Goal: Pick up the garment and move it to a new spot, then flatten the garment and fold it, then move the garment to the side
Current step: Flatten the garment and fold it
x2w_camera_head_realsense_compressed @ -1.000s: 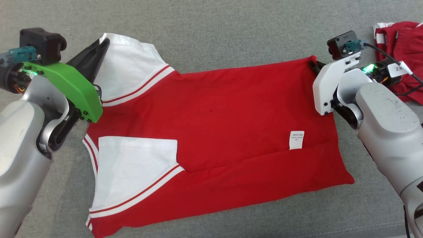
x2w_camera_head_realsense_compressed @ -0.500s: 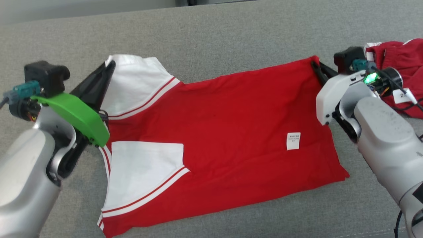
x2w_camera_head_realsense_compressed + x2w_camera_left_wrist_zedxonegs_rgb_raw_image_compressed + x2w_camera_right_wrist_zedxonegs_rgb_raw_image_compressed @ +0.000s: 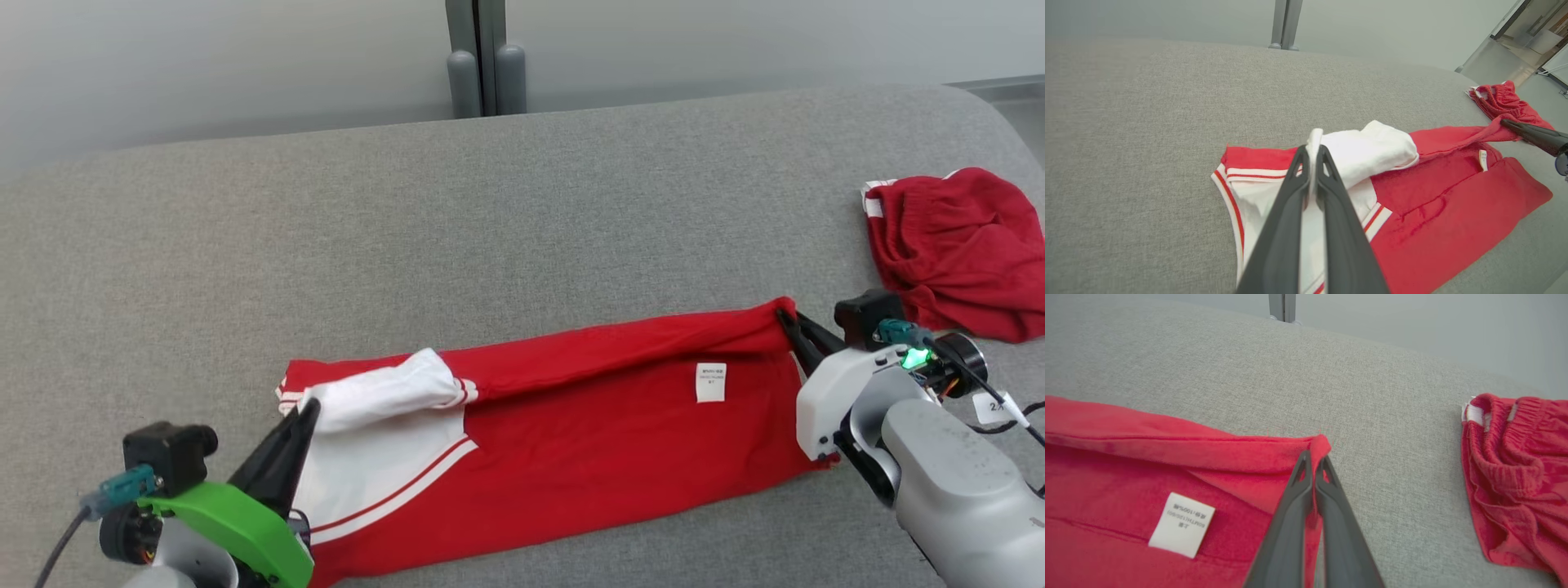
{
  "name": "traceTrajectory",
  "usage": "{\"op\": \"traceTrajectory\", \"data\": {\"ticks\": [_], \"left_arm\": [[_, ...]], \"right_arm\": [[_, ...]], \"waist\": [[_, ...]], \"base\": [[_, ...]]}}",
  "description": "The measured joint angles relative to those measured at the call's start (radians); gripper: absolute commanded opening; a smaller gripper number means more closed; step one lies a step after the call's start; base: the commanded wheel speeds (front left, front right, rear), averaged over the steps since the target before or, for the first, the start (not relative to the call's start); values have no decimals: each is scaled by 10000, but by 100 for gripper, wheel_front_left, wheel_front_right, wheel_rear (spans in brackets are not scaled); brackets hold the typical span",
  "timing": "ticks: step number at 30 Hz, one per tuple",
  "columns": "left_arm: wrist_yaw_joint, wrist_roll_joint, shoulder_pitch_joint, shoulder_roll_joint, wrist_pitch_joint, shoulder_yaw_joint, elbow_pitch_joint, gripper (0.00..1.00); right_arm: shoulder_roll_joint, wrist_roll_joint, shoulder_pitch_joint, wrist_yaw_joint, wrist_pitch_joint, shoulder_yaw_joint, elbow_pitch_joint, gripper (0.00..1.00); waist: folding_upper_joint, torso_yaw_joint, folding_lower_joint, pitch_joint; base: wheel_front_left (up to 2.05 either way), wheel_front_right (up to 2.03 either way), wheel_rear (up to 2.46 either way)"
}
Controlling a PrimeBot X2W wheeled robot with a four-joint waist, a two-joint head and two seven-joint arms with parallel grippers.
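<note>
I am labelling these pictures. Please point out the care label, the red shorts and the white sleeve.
care label (image 3: 710, 382): head view, centre of tag.
red shorts (image 3: 955, 249): head view, middle of heap.
white sleeve (image 3: 1372, 149): left wrist view, bunched top.

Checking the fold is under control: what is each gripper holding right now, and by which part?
Both hold the red shirt. The left gripper is shut on its white sleeve; the right gripper is shut on a hem corner.

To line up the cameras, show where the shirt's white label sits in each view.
Head view: white label, right of centre on the red shirt.
Left wrist view: label at right, mid-height.
Right wrist view: label at lower left.
Shared landmark: crumpled red garment, far right.
</note>
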Motion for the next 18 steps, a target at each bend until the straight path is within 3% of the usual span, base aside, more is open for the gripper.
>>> {"op": "traceTrajectory", "data": {"ticks": [4,6,7,8,9,10,18], "left_arm": [[13,-190,539,-221,-242,-90,374,0],[12,-201,663,-311,-355,-125,727,0],[10,-242,716,-395,-468,-123,924,7],[0,-276,760,-470,-571,-109,1080,36],[-2,-291,823,-539,-700,-104,1241,85],[-4,-360,903,-619,-846,-61,1390,100],[211,-399,1760,-1037,-1569,510,1799,100]], "right_arm": [[0,-132,448,0,-42,-159,-52,0],[10,-280,598,0,-71,-280,-23,38],[19,-393,670,2,-82,-364,-13,74],[42,-458,732,2,-92,-483,-2,100],[92,-518,825,2,-128,-648,10,100],[125,-598,940,0,-157,-775,-8,100],[240,-972,2386,0,-219,-2192,-763,100]], "waist": [[0,-16,0,-141],[0,-35,0,-158],[0,-43,0,-176],[0,-50,0,-195],[0,-61,0,-224],[0,-71,0,-258],[0,-84,0,-677]], "base": [[0,0,0],[0,0,0],[0,0,0],[0,0,0],[0,0,0],[0,0,0],[0,0,0]]}}
